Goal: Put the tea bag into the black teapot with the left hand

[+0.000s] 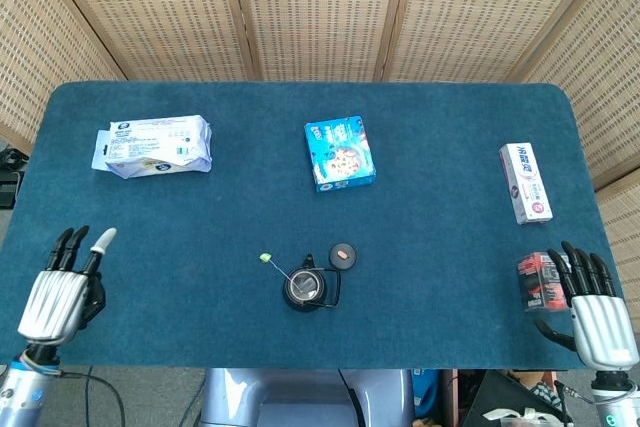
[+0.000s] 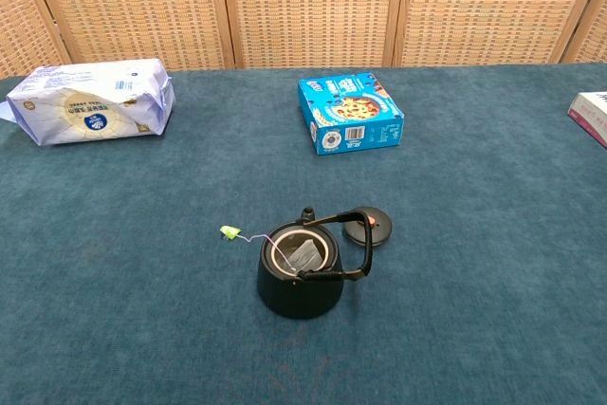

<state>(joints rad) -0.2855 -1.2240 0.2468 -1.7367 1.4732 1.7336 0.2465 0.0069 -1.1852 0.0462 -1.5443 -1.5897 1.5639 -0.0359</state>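
We see the tea bag (image 2: 305, 255) lying inside the black teapot (image 2: 300, 284), which stands open near the front middle of the blue table (image 1: 450, 207). Its thin string hangs over the rim to the left, and the small green tag (image 2: 229, 231) at the end of the string lies on the cloth just beside the pot. The lid (image 2: 370, 229) rests on the table close behind the pot, on its right side. Our left hand (image 1: 62, 291) is at the front left edge of the table, well apart from the pot, with the fingers stretched out and apart and nothing in them. Our right hand (image 1: 592, 309) is at the front right edge, also with fingers spread and empty, near a small dark box (image 1: 543, 281). From this we judge that the task is finished, since the bag is in the pot and the hand is away; nothing seems left to do.
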